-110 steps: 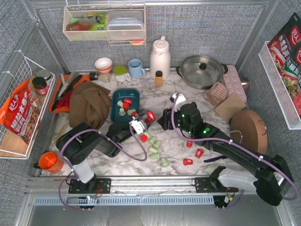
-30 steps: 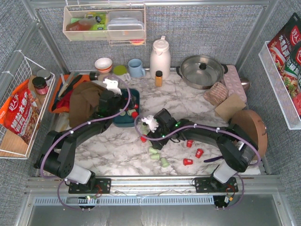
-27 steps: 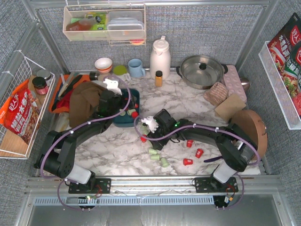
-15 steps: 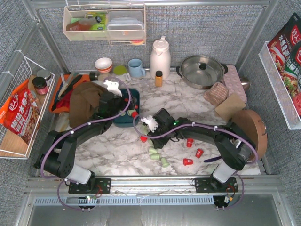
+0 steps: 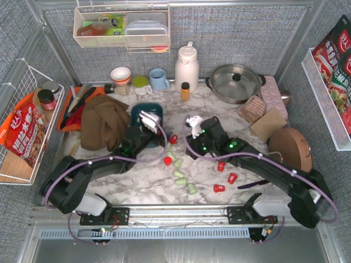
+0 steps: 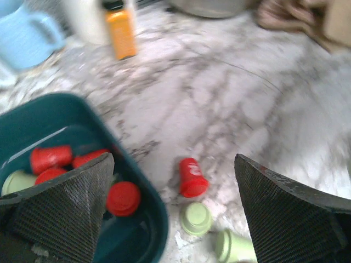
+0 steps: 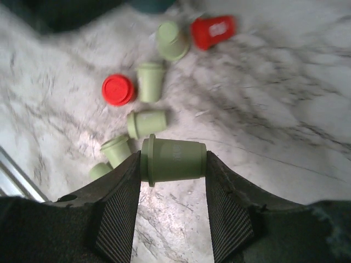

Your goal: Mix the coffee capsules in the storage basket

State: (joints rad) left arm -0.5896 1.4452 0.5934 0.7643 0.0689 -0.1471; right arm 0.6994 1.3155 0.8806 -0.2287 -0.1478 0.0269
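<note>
My right gripper [image 7: 173, 167] pinches a green coffee capsule [image 7: 174, 159] to carry it to the storage basket [image 6: 57, 118]; my left gripper [image 6: 173, 170] is spread wide.

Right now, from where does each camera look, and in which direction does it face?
Top external: above and behind the arm bases, facing down onto the marble table; both arms show.
Left wrist: on the left arm, facing down at the storage basket corner; the open left end effector frames it.
Right wrist: on the right arm, facing down at the table; the right end effector holds a green capsule.
Shared: both wrist views show the lying red capsule beside the basket.
</note>
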